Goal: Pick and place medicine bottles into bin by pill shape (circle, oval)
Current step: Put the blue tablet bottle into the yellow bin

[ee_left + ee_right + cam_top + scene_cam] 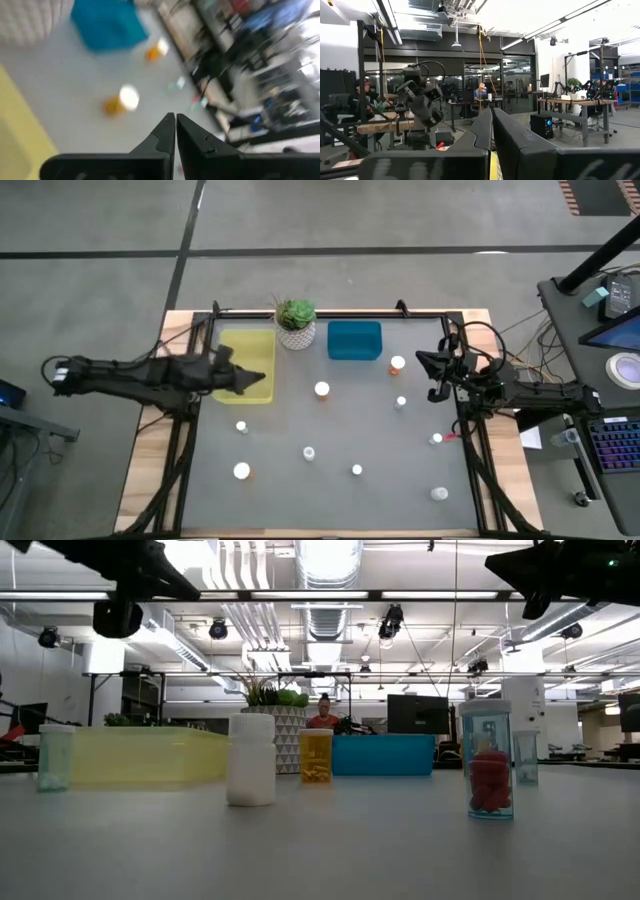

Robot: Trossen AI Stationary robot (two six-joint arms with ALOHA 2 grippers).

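Observation:
Several small bottles with white caps stand scattered on the grey table: an amber one (322, 390) at the middle, another amber one (397, 364) near the blue bin (354, 340), others toward the near edge (242, 471) (357, 470). My left gripper (264, 378) is shut and empty above the yellow bin (245, 366). In the left wrist view the gripper (175, 119) points toward the middle amber bottle (122, 99). My right gripper (424, 360) is shut and empty, high over the table's right side, near the amber bottle by the blue bin.
A green plant in a white pot (296, 323) stands between the two bins at the far edge. A desk with a laptop and keyboard (610, 330) stands to the table's right. A person (323, 712) sits far behind the table.

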